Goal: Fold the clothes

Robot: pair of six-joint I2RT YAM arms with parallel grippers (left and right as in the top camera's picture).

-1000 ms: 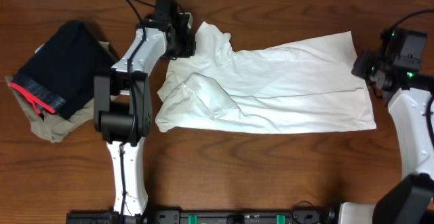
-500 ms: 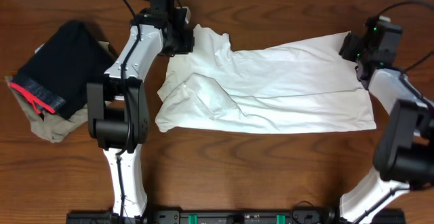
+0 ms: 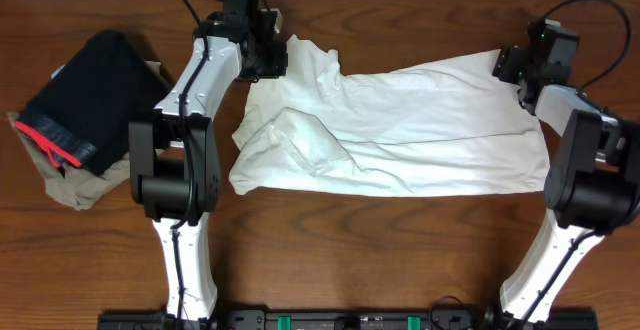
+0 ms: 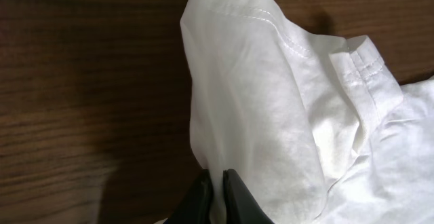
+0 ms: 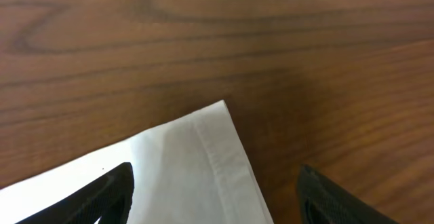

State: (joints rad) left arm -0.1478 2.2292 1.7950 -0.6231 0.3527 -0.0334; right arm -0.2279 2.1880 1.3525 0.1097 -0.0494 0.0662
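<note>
White T-shirt [image 3: 400, 130] lies rumpled across frame centre: thin, soft, floppy, so we'd pinch hems & corners. Our left gripper [image 3: 272, 62], upper left, is clamped on cloth nr the sleeve; right gripper [image 3: 510, 65], upper right, gapes wide over the hem corner, holding nothing.

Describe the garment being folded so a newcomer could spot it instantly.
On the dark wooden table, look at the middle. There the white T-shirt lies spread out, wrinkled. It is the only white, spread-out piece; the black garment with a red band and the tan garment sit folded in a pile at the left edge.
</note>
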